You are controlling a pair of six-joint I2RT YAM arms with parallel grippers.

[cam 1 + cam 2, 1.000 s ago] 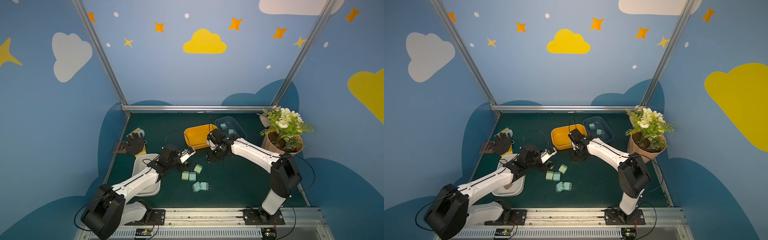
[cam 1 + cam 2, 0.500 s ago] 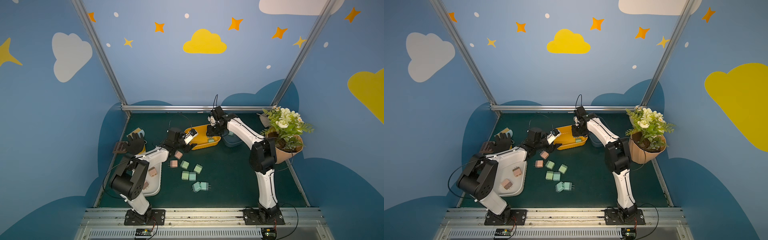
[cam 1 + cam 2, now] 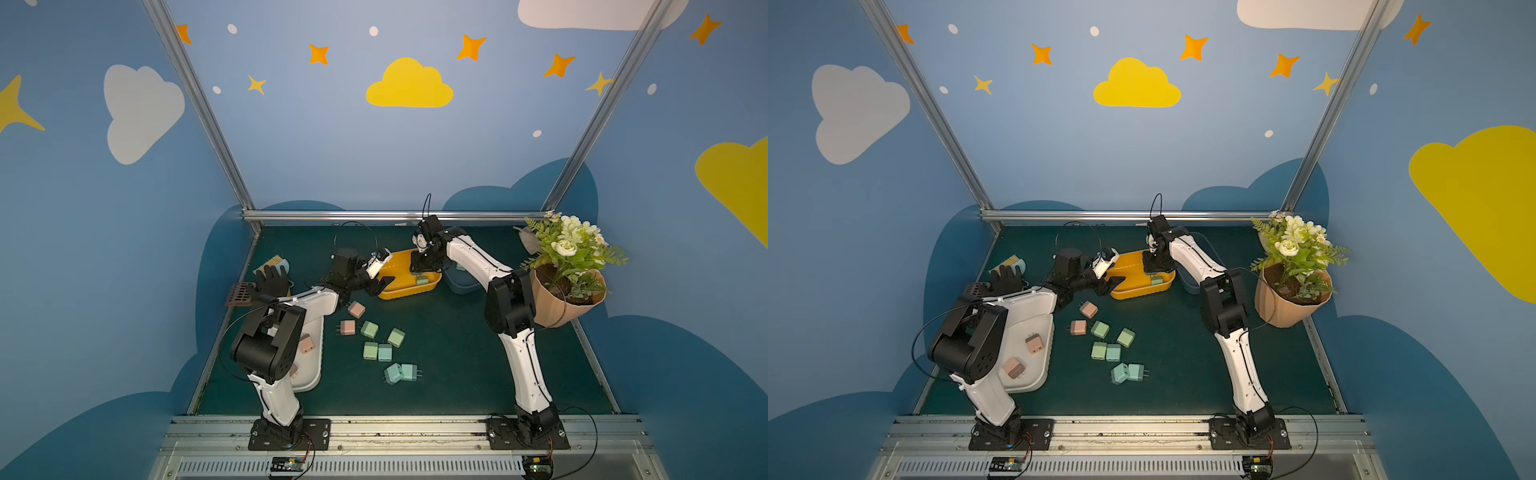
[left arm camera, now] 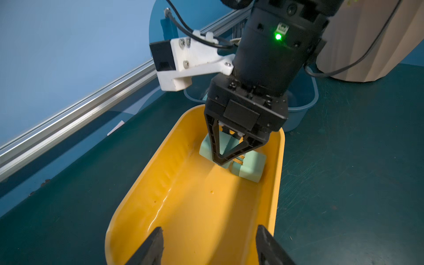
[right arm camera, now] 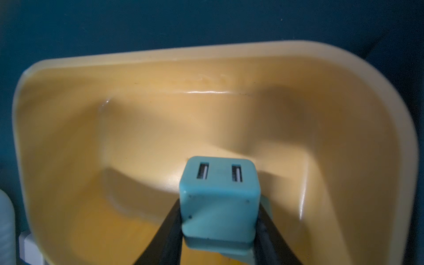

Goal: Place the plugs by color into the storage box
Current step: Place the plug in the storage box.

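Right gripper (image 4: pixel 226 158) has moved into the yellow bin (image 4: pixel 183 206), still pinching a mint plug (image 5: pixel 219 202) beside a second plug (image 4: pixel 249 168); left gripper (image 4: pixel 210 247) spread, empty; release pending.

The right gripper (image 4: pixel 226 160) is seen lowered into the far end of a yellow storage box (image 4: pixel 195 218), its jaws closed on a pale green plug (image 4: pixel 206 146). A second plug (image 4: pixel 249 168) of the same colour is laid on the box floor just beside it. The left gripper (image 4: pixel 208 239) is held over the box's near end, jaws parted, nothing between them. A blue tub (image 4: pixel 300 103) is set just behind the box on the dark green worktop (image 4: pixel 355 183), with a beige ribbed pot (image 4: pixel 367 46) beyond. A green light (image 4: pixel 278 36) is lit on the right arm's wrist.
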